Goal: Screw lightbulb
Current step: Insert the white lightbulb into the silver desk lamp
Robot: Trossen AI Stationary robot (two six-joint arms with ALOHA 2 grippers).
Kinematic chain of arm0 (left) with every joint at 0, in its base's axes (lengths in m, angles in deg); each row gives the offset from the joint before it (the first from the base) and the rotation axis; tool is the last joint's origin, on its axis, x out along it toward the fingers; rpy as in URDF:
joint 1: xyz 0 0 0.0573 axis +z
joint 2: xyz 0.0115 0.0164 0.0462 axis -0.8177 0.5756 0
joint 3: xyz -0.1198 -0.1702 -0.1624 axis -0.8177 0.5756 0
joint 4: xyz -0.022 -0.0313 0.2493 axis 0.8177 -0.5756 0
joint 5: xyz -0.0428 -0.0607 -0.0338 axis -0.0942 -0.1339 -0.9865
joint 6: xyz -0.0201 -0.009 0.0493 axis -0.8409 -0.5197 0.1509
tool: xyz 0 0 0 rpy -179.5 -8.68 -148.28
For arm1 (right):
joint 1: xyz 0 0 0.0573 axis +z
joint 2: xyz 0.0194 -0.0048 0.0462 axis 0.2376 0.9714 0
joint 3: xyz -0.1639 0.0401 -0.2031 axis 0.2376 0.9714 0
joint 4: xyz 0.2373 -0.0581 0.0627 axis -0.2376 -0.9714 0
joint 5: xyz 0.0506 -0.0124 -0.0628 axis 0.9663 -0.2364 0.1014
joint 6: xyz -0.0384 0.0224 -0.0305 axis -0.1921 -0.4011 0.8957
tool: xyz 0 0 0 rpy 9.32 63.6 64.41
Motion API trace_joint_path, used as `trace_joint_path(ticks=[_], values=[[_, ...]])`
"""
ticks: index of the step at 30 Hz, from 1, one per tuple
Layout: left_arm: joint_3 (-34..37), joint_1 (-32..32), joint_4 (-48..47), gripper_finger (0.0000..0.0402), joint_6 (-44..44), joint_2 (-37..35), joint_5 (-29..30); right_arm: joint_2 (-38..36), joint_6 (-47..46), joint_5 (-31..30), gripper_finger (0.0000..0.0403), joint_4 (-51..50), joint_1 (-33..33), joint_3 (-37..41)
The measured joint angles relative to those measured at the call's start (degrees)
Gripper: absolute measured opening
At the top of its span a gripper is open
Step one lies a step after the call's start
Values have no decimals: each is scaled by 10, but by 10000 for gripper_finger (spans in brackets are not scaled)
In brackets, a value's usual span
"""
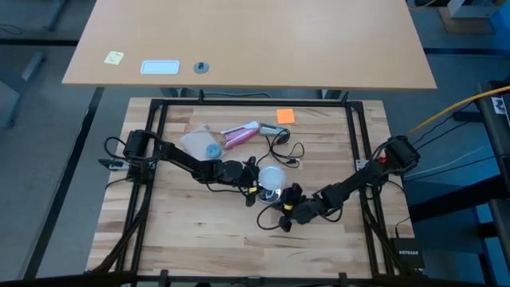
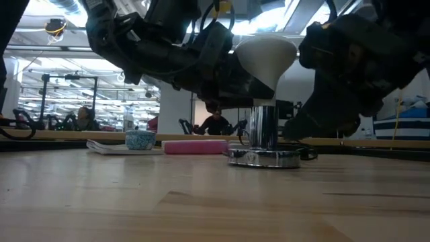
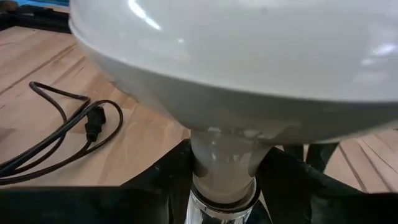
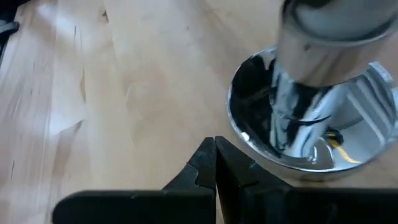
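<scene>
The left pincer point(image 1: 256, 180) is clamped on the lightbulb point(image 1: 272, 176), its dark fingers point(image 3: 292, 180) pressed in on either side of the narrow neck just beneath the white globe. From above, the bulb sits at about three o'clock from that pincer, right at its tip, a little below the middle of the tabletop point(image 1: 183, 231). The bulb stands upright with its base down in the silvery socket point(image 2: 263, 144), a shiny column rising from a round mirrored foot that rests flat on the wood. At table height the frosted globe point(image 2: 266, 57) flares out above the chrome column, with the left arm's dark bulk pressed in behind it.

The right pincer point(image 1: 285, 210) has its two fingers point(image 4: 200, 163) drawn fully together, holding nothing. It sits low over the wood just beside the socket's foot point(image 4: 311, 146), not touching it as far as I can tell. Seen from overhead, the bulb lies at roughly eleven o'clock from this pincer, close by.

Farther out, a thin black cord point(image 3: 59, 134) loops across the boards at about one o'clock from the bulb. At around eleven o'clock lie a pink-and-white tube point(image 1: 240, 135) and a small blue patterned cup point(image 2: 140, 140). An orange note point(image 1: 285, 116) lies near the far edge at twelve o'clock.
</scene>
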Motion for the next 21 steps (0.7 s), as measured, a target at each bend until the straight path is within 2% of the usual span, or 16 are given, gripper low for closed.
trace_joint_path(ticks=[8, 16, 21], values=[[-18, 0, -6, 150, 12, 7, 1, 17, -7, 14, 1, -12, -2, 0], [-18, 0, -8, 150, 13, 7, 2, 17, -108, -52, 1, -116, -1, 0], [-18, 2, -9, 150, 14, 7, 11, 17, -110, -107, 1, -129, -9, 1]])
